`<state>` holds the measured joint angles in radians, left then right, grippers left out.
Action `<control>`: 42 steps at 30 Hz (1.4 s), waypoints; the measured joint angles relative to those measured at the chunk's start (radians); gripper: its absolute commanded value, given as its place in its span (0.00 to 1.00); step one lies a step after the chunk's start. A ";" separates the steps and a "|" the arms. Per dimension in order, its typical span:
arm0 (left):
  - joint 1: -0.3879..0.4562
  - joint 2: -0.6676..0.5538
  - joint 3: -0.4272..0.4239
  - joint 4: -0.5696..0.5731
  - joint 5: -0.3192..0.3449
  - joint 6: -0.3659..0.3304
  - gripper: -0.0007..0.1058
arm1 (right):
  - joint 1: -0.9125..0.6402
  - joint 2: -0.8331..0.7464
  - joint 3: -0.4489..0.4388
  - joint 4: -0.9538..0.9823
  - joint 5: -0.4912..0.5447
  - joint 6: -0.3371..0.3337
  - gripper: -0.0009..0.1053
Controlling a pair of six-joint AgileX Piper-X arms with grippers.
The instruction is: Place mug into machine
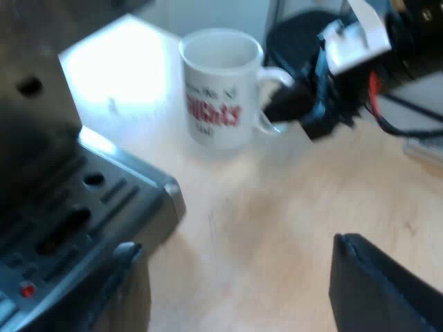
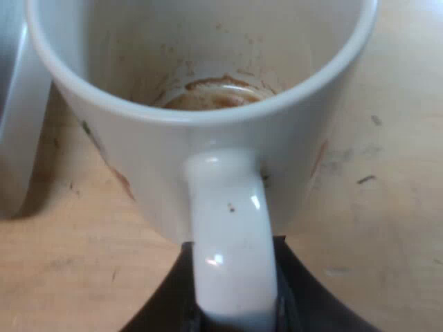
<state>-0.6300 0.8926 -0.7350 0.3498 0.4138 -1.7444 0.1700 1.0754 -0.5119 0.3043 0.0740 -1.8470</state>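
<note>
Right wrist view had the right gripper (image 2: 234,304) low over the table, its two black fingers (image 2: 169,301) pressed against either side of the mug's handle (image 2: 232,228) and clamped on it. Counting that handle as six o'clock on the mug (image 2: 208,138), the gripper sat at six. From the left wrist view, the same right gripper (image 1: 291,104) reached in level with the handle of the mug (image 1: 218,90).

My left gripper (image 1: 242,290) hung above bare table with its fingers (image 1: 381,290) spread wide and nothing between them.

A light wooden table (image 1: 277,221) with small dark scuffs (image 2: 367,180) carried everything. At roughly ten o'clock from the mug, and apart from it, stood the espresso machine (image 1: 138,187), its metal corner and slotted front showing. A pale surface (image 2: 14,138) stood just beside the mug at about nine; I could not tell what it was.

The mug, white with red lettering, stood upright on the table, outside the machine. Brown coffee residue (image 2: 208,97) ringed its bottom and speckled the inner wall.
</note>
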 measured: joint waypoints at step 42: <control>0.002 -0.736 0.162 0.568 -0.299 -0.130 0.55 | 0.799 -0.096 -0.137 0.244 0.260 0.318 0.01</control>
<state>-0.6280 0.1565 -0.5734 0.9182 0.1146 -1.8739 0.9693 0.9796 -0.6493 0.5481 0.3340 -1.5286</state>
